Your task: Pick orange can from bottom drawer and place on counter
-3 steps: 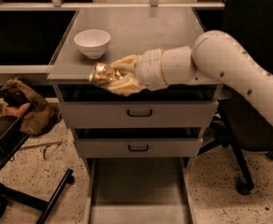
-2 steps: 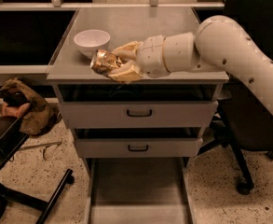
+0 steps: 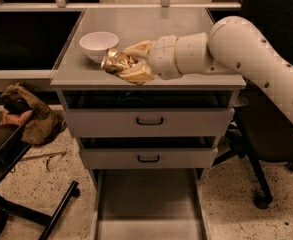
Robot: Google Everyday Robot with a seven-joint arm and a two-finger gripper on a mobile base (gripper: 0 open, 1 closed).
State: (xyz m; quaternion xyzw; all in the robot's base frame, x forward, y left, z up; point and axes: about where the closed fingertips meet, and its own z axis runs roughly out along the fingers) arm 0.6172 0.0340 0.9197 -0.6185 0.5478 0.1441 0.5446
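The orange can [image 3: 115, 61] is shiny, golden and dented. It lies tilted between the fingers of my gripper [image 3: 128, 62], low over the front left part of the counter [image 3: 151, 26]. The gripper is shut on the can, and the white arm reaches in from the right. The can is just right of the white bowl [image 3: 98, 44]. I cannot tell whether the can touches the counter. The bottom drawer [image 3: 147, 204] is pulled out below and its grey floor shows nothing on it.
Two grey drawers with dark handles [image 3: 149, 120] are closed under the counter. A black office chair [image 3: 266, 149] stands at the right. A brown bag [image 3: 28, 115] and a dark chair base [image 3: 21, 204] lie on the speckled floor at the left.
My gripper has carried the can up from the cabinet's front edge and onto the counter, moving slightly back toward the white bowl.
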